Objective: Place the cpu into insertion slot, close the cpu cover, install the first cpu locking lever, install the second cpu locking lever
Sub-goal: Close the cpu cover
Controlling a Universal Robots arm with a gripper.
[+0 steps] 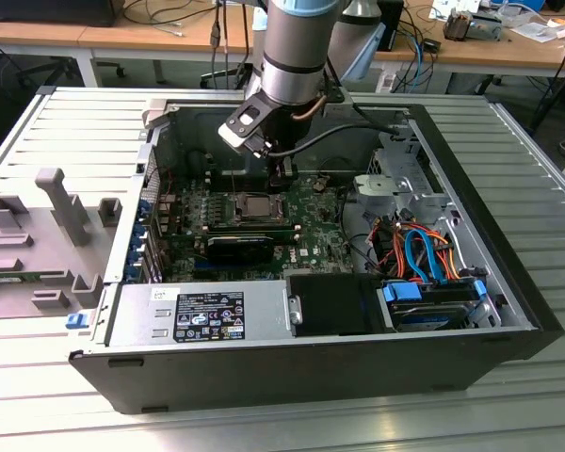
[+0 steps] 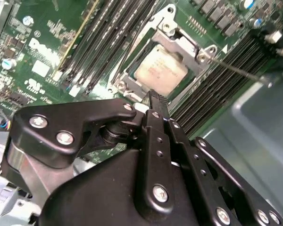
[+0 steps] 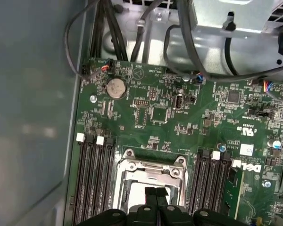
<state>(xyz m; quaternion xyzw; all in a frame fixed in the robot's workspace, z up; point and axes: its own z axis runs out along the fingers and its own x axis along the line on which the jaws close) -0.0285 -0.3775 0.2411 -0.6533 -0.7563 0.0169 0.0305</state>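
At the exterior view's left, a grey plastic fixture point(image 1: 61, 221) is seen on the slatted table point(image 1: 546, 226), beside the open PC case point(image 1: 311, 377). Mid-scene, the green mobo point(image 1: 330, 235) is laid flat in the case, w/ the insertion slot point(image 1: 254, 209) near its ctr. The cpu point(image 2: 160, 70) is seated in the slot. The cpu cover point(image 2: 184, 43) is lowered around it, w/ the silver top shown thru the window. The gripper point(image 2: 155, 98) is held at the slot's edge. Its fingers are pressed together w/ nothing btwn them, as seen in both wrist views. Contact w/ the slot can't be told. A thin locking lever point(image 2: 236, 69) is seen sticking out over the black memory slots point(image 2: 226, 87). At the exterior view's right, blue and orange cables point(image 1: 419, 254) are bundled.
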